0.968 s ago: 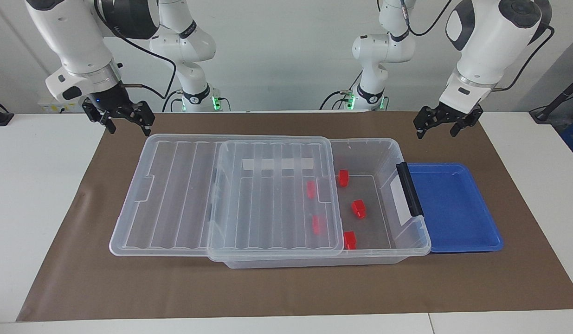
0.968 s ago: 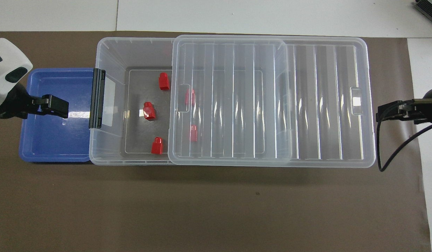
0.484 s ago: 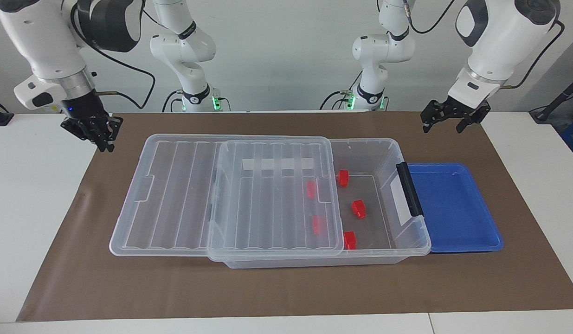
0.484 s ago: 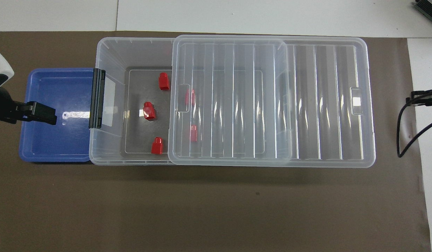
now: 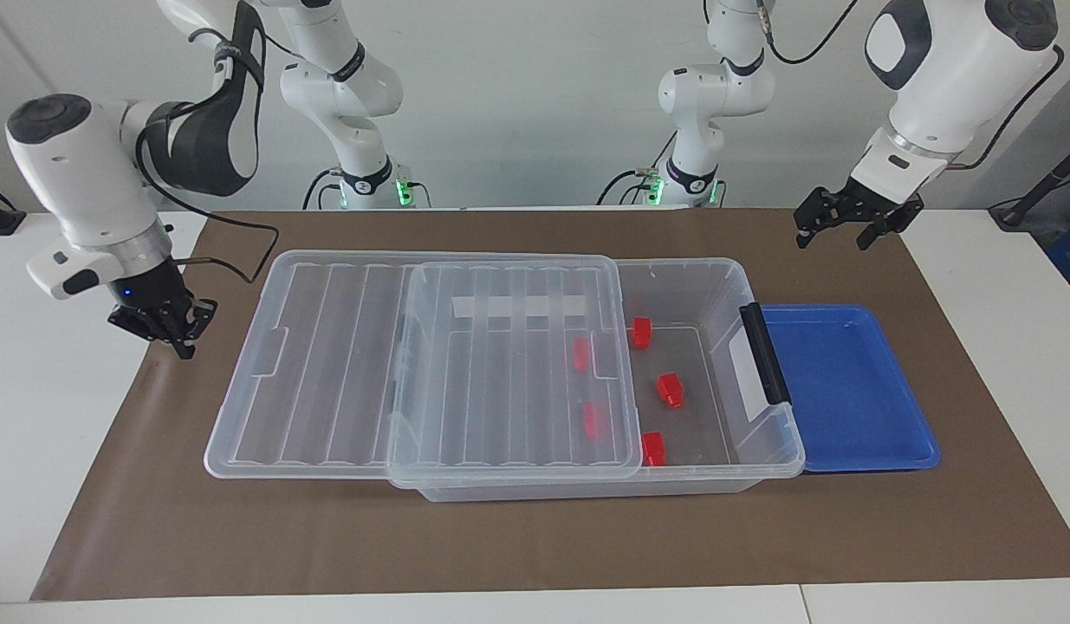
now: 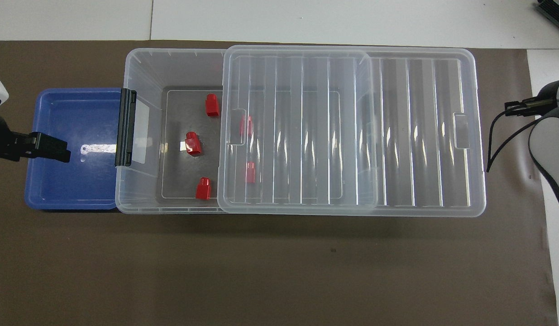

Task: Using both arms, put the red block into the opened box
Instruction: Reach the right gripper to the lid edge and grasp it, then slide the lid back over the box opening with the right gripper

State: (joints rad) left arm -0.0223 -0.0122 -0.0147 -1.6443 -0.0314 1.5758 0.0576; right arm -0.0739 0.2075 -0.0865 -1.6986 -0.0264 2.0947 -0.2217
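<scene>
The clear box (image 5: pixel 727 276) lies lengthwise on the brown mat, its ribbed lid (image 5: pixel 344 364) slid toward the right arm's end so that one end stands open. Several red blocks lie on its floor: three in the open part (image 5: pixel 670 389) (image 6: pixel 193 143) and two under the lid's edge (image 5: pixel 592 419). My right gripper (image 5: pixel 179 345) hangs low beside the lid's outer end, shut and holding nothing. My left gripper (image 5: pixel 838 227) is open and empty in the air, near the blue tray's corner nearest the robots; in the overhead view one of its fingers (image 6: pixel 50 148) shows over the tray.
An empty blue tray (image 5: pixel 846 381) (image 6: pixel 71 190) butts against the box's end with the black handle (image 5: pixel 764 351). The brown mat (image 5: pixel 535 537) covers the middle of the white table. The right arm's cable (image 6: pixel 501 136) loops near the lid's end.
My right gripper has shut and swung down and away from the robots beside the lid's end. The left gripper drifted slightly outward. The blocks, box and lid stayed put.
</scene>
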